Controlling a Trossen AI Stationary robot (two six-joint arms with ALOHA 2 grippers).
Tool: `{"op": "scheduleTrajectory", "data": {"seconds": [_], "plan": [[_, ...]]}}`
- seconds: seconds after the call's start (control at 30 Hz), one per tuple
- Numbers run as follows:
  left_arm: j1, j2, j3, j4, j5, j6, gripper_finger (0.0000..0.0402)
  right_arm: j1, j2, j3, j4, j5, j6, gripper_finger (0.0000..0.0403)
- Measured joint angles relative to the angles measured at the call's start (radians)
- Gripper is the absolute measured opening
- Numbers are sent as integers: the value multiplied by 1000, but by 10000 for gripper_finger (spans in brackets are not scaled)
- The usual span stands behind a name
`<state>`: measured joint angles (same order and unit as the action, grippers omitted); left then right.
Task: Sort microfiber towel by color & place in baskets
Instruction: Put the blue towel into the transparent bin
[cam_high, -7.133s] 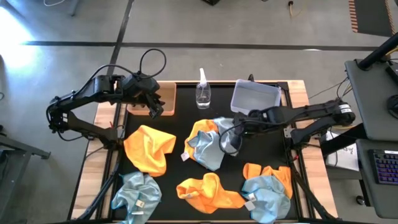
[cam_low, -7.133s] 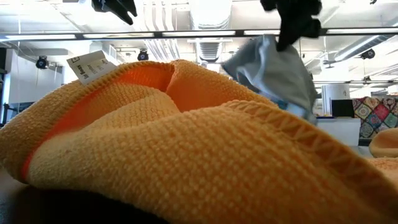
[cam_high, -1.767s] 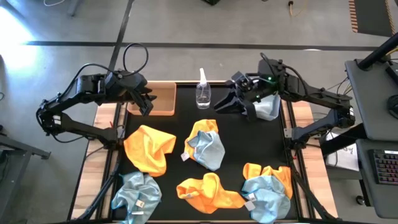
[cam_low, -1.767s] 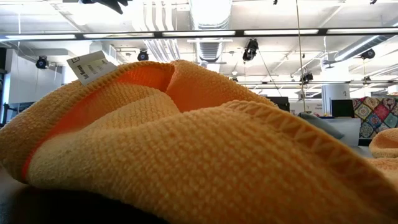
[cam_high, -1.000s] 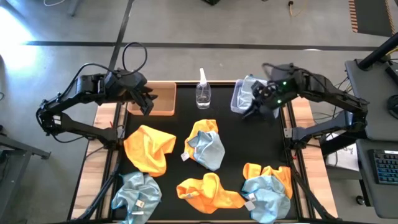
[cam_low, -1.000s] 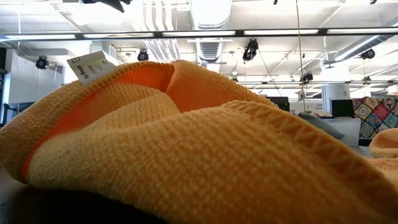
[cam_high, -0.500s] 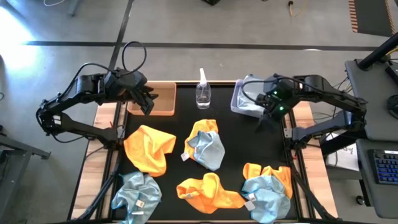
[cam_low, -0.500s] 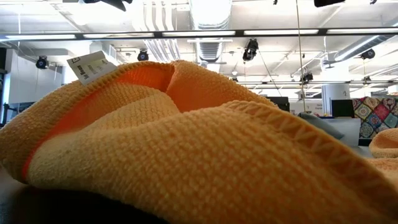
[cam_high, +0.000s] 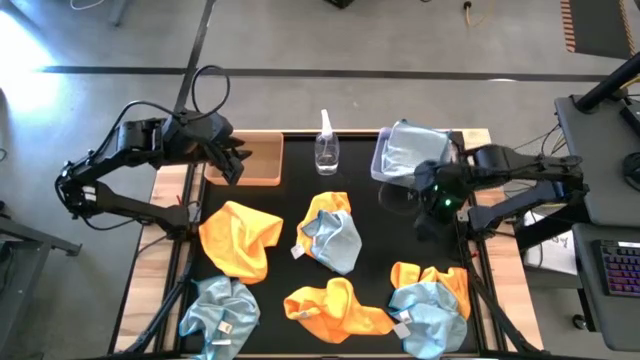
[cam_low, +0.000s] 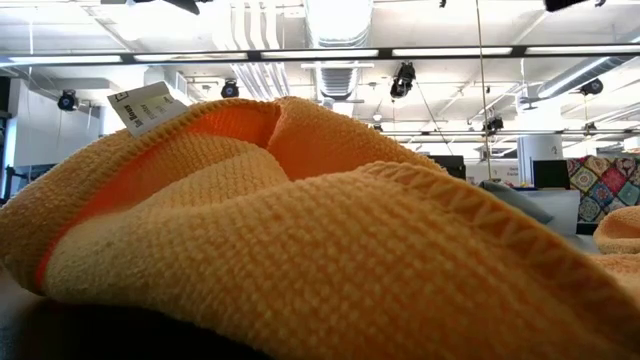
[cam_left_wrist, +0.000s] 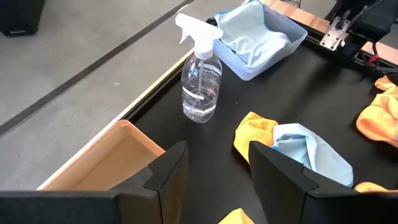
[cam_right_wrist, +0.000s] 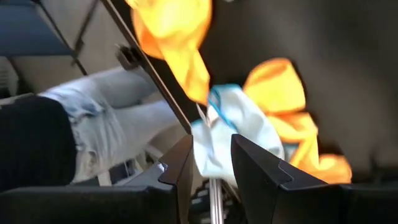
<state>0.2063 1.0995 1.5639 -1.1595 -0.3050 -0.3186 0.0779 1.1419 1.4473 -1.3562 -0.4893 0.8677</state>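
Several microfiber towels lie bunched on the black mat. One is orange (cam_high: 240, 238). An orange and pale blue pair (cam_high: 330, 232) lies mid-table. Another orange towel (cam_high: 335, 308), a blue towel (cam_high: 220, 312) and a blue and orange heap (cam_high: 430, 300) lie near the front. A further blue towel (cam_high: 408, 152) lies inside the grey-blue basket (cam_high: 378, 165) at the far right. The tan basket (cam_high: 265, 160) stands at the far left. My left gripper (cam_high: 235, 165) (cam_left_wrist: 217, 168) hovers open high above it. My right gripper (cam_high: 428, 205) (cam_right_wrist: 211, 168) hangs open just in front of the grey-blue basket, with nothing between its fingers.
A clear spray bottle (cam_high: 326, 148) stands between the two baskets at the far edge. In the low view an orange towel (cam_low: 300, 230) with a white tag (cam_low: 150, 108) fills the picture. A person's leg (cam_right_wrist: 112, 124) shows beyond the table edge in the right wrist view.
My right gripper has drawn back from over the grey-blue basket toward the table's near edge, rising and turning as it went. The blue towel stays in that basket.
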Motion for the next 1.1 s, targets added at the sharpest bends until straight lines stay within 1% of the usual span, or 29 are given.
{"op": "scheduleTrajectory", "data": {"seconds": [0.3, 0.4, 0.6, 0.8, 0.93, 1.1], "plan": [[0, -44, 0, 1, -1, 26, 155, 154, 0, -175, 4, 0, 168, 102], [0, -59, 0, 6, -2, 42, 155, 196, 0, -236, 29, 1, 215, 102], [0, -83, 0, 13, -3, 49, 155, 280, 0, -361, 213, -8, 322, 102], [0, -105, 0, 14, -3, 49, 155, 334, 0, -469, 416, -8, 416, 102], [0, -116, 0, 15, -3, 49, 155, 351, 0, -523, 477, -8, 466, 102], [0, -120, 0, 15, -3, 47, 155, 375, -1, -577, 476, -7, 519, 102]]}}
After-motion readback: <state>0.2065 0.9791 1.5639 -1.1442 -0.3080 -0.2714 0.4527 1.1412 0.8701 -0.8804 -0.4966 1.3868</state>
